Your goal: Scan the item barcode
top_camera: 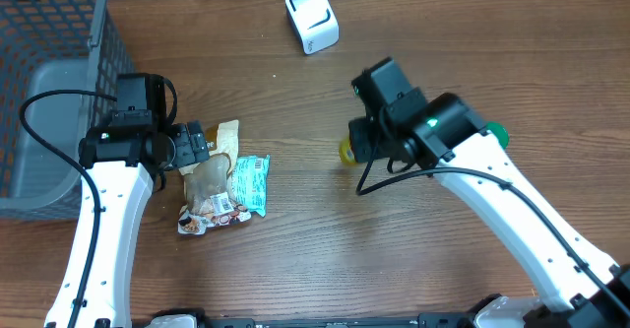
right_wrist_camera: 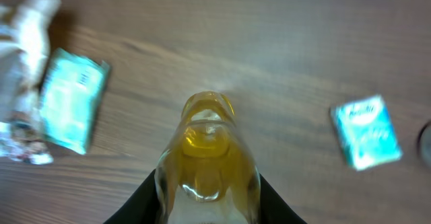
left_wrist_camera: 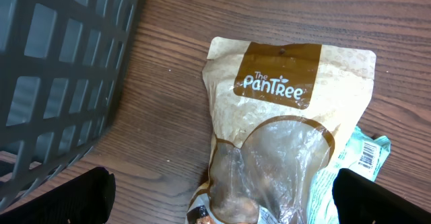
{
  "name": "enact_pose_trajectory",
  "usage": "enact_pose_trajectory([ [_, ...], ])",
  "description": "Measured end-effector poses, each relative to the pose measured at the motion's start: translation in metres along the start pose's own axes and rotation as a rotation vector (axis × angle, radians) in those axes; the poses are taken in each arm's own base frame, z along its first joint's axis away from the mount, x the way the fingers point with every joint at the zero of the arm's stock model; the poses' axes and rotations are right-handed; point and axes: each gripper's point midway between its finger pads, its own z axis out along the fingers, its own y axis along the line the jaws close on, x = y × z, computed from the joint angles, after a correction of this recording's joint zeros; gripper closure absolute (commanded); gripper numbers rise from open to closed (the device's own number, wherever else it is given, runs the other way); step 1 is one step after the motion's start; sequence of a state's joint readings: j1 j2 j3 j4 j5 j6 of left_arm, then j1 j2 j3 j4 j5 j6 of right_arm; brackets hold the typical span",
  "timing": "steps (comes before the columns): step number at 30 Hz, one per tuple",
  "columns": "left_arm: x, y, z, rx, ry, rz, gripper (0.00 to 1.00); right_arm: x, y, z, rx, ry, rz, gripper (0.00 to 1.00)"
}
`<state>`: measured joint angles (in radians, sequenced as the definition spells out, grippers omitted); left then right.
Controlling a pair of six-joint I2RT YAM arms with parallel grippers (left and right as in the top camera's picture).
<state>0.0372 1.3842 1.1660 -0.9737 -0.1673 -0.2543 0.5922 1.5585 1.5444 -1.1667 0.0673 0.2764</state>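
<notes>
The wooden bench (top_camera: 295, 259) is carrying everything. A grey mesh basket (top_camera: 39, 32) is sitting at its far left corner, and only its own walls and floor are showing. Just beside the basket a heap of snack bags is lying on the bare wood. A brown pouch (left_wrist_camera: 289, 116) is lying on top, a teal packet (top_camera: 250, 182) is peeking out from under its edge with a barcode showing, and the pouch's printed bottom (top_camera: 212, 215) is lying at the near end. The left gripper (top_camera: 202, 149) is hanging over this heap with its jaws spread wide, touching nothing. The white scanner (top_camera: 312, 18) is standing at the far edge, well apart from both arms. A green round thing (top_camera: 497, 133) is half hiding behind the right arm. The right gripper (right_wrist_camera: 209, 200) is pinching the yellow translucent item (right_wrist_camera: 207, 143) in its jaws, above the open bench between the heap and the scanner.
</notes>
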Motion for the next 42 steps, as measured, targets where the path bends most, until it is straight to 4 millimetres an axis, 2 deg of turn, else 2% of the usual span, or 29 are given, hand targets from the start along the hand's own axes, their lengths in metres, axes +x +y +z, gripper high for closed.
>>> enact_pose_trajectory([
  [6, 0.0, 0.0, 0.0, 0.0, 0.0, 0.0, 0.0, -0.049, 0.013, -0.065, -0.042, -0.156, -0.075, 0.97],
  [10, 0.0, 0.0, 0.0, 0.0, 0.0, 0.0, 0.01, -0.08, 0.015, -0.105, -0.042, -0.298, -0.083, 0.97],
  [13, 0.0, 0.0, 0.0, 0.0, 0.0, 0.0, 0.01, -0.098, 0.016, -0.122, -0.036, -0.384, -0.086, 0.96],
  [16, 0.0, 0.0, 0.0, 0.0, 0.0, 0.0, 0.01, -0.11, 0.017, -0.127, -0.033, -0.437, -0.1, 0.96],
  [20, 0.0, 0.0, 0.0, 0.0, 0.0, 0.0, 0.01, -0.124, 0.021, -0.125, -0.026, -0.482, -0.134, 0.96],
  [24, 0.0, 0.0, 0.0, 0.0, 0.0, 0.0, 0.0, -0.134, 0.022, -0.114, -0.003, -0.489, -0.162, 0.96],
  [34, 0.0, 0.0, 0.0, 0.0, 0.0, 0.0, 0.01, -0.142, 0.02, -0.065, 0.081, -0.415, -0.27, 0.96],
  [42, 0.0, 0.0, 0.0, 0.0, 0.0, 0.0, 0.0, -0.161, 0.019, -0.026, 0.156, -0.407, -0.355, 0.96],
])
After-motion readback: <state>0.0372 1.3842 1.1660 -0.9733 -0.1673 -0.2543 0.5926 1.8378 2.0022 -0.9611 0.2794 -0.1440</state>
